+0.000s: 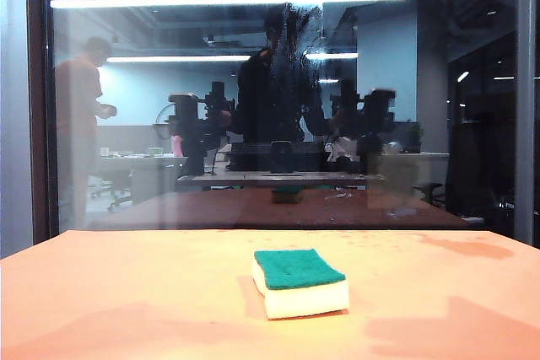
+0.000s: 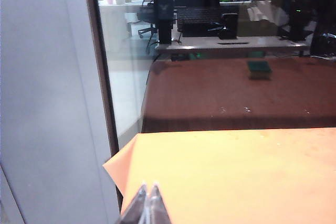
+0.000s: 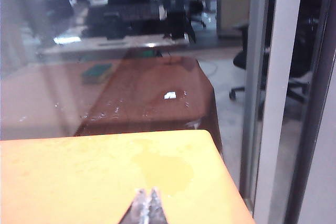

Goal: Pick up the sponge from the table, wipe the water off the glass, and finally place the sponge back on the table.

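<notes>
While sponge (image 1: 300, 282) sits on table (image 1: 126, 292), L tool (image 2: 147, 203) & R tool (image 3: 147, 204) clenched, empty.

left gripper (image 2: 147, 203): two slim pale grey translucent fingertips, pointed | right gripper (image 3: 147, 206): same tips, speckled glossy surface, dark edges

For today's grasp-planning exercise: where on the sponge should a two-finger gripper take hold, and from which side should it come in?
Probably from above, closing on the pale foam side walls of the sponge. It lies flat on the table, green layer up, with open space all around, so opposite sides are free. The left gripper and right gripper are both shut and hang over the table's near corners; either must open first.
</notes>
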Motion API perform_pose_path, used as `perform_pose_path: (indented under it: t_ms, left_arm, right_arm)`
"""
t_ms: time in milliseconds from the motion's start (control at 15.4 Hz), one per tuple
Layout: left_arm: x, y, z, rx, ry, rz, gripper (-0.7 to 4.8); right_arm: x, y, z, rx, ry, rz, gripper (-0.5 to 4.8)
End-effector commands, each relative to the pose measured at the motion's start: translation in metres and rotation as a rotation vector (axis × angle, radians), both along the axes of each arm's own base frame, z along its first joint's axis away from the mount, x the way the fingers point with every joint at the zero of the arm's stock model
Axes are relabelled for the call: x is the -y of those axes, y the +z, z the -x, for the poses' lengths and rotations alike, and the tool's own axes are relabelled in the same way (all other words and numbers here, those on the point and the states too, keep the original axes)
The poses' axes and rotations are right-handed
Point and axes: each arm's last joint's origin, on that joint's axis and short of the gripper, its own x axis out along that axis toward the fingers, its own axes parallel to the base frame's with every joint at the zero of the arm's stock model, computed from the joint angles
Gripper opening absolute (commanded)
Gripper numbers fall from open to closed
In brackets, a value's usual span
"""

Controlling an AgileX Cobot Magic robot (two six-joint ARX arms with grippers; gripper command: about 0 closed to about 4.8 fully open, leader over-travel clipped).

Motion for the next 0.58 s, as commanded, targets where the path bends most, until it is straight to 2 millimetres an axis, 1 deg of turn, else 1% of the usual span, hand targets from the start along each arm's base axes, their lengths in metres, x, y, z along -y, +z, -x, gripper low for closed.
perform_pose_path:
  t_ms: [65,260,584]
  left_arm:
    - [-0.0001,0.0015,0.0001,0.010,0.005,-0.007,-0.06]
    - [-0.0011,0.0014,0.0001,0.010,0.039,-0.024,-0.06]
    - [-0.0011,0.0014,0.0001,0.010,0.039,-0.024,-0.06]
  right_arm:
    - [0.0000,-0.0063,0.0051,0.005,0.000,0.003,-0.06]
    - [0.0001,-0.0106,0.0067,-0.033,0.001,0.004,-0.06]
    - [0.0001,-0.0105,0.0067,-0.032,0.000,0.004,-0.06]
